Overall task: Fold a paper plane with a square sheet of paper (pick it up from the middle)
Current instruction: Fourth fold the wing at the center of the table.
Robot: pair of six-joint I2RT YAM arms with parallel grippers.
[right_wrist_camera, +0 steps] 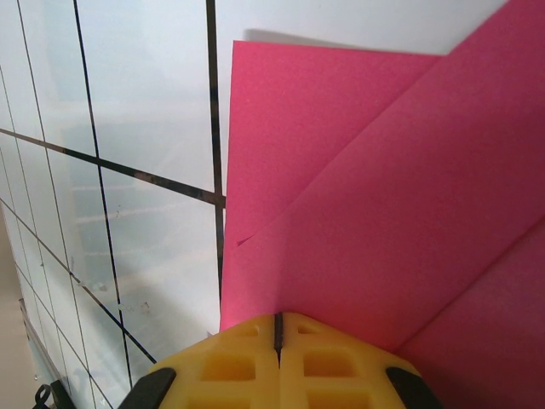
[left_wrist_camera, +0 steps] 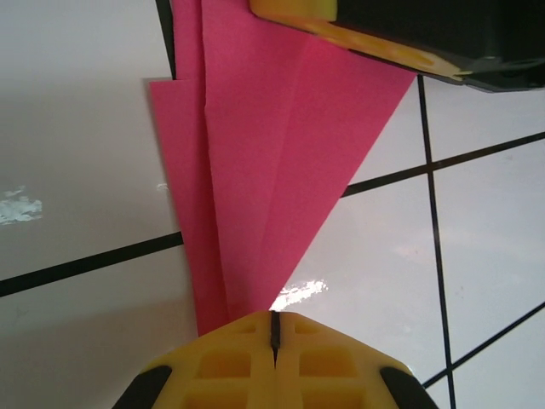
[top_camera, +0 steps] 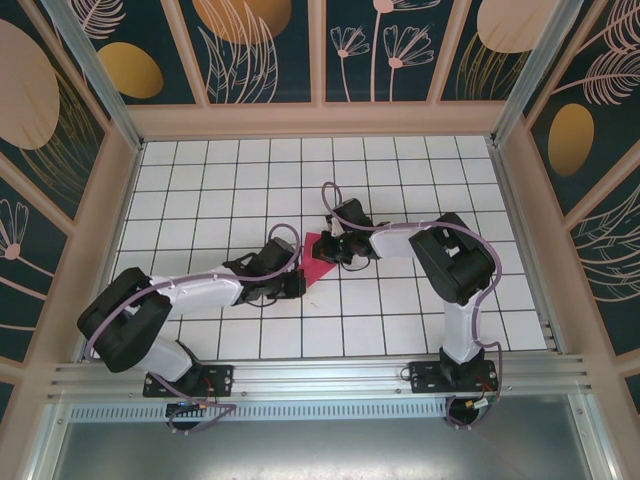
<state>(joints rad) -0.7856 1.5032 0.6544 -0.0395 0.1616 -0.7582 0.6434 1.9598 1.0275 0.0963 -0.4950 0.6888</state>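
**A:** Left side first. Pose?
**B:** left arm (top_camera: 195,292) is doubled back at the shoulder, with the forearm reaching right, low over the tiled table (top_camera: 200,190). left gripper (top_camera: 292,284) sits near table centre, at the lower-left edge of the pink paper (top_camera: 318,262).
**A:** Claw?
**B:** Closed up, with only a hairline seam between the yellow fingertips (left_wrist_camera: 230,362). The paper's narrow end runs in under them. Pinched or just pressed down, can't tell.
**A:** The paper itself?
**B:** Magenta and folded, lying on the tiles mid-table between the two grippers. From the left wrist it's a long wedge of several overlapping layers with lengthwise creases. It widens away towards the other gripper's yellow finger at the top of that view.
**A:** Right side?
**B:** right arm (top_camera: 455,262) has its elbow high and the forearm running left. right gripper (top_camera: 338,246) is at the paper's upper-right edge, facing the left one. Its jaws are also closed to a seam, tips over the paper. Grip or press, can't tell there either.
**A:** Paper from that wrist?
**B:** A diagonal fold edge crosses over a squarer corner of the layer beneath. The left edge lies close beside a black tile line.
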